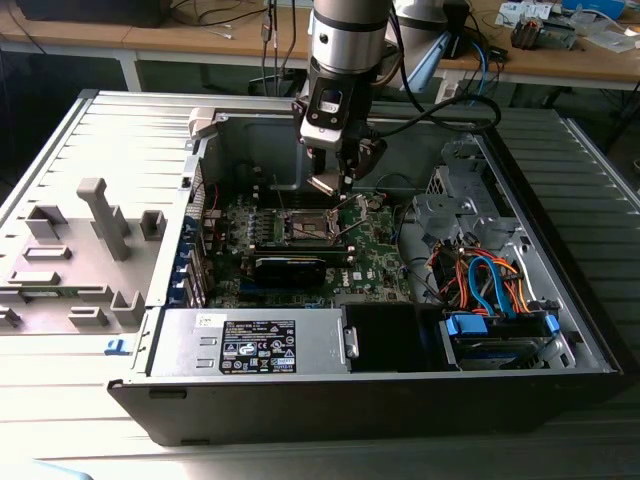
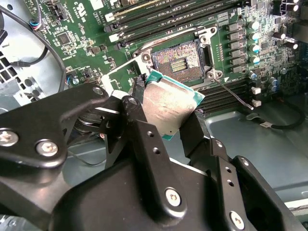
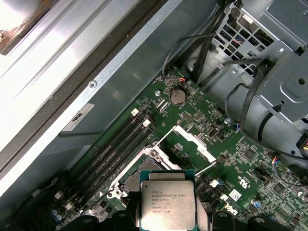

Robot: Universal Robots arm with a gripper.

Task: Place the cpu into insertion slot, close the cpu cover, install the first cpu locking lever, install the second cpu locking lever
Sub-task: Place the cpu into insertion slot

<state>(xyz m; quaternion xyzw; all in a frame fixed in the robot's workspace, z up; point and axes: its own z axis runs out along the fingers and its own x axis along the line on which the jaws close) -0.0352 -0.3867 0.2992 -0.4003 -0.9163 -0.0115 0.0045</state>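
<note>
Grey ribbed tabletop (image 1: 100, 130) at the exterior view's left, open computer case (image 1: 330, 410) at centre. Pincer (image 1: 335, 172) closed on the cpu (image 2: 168, 108) by two opposite edges, tilted, apart from and above the uncovered insertion slot (image 2: 180, 60). Judged light, stiff, thin and fragile underneath; edges are the safe hold.

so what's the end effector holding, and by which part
The cpu, pinched by two opposite edges in the end effector, near the open insertion slot.
</note>
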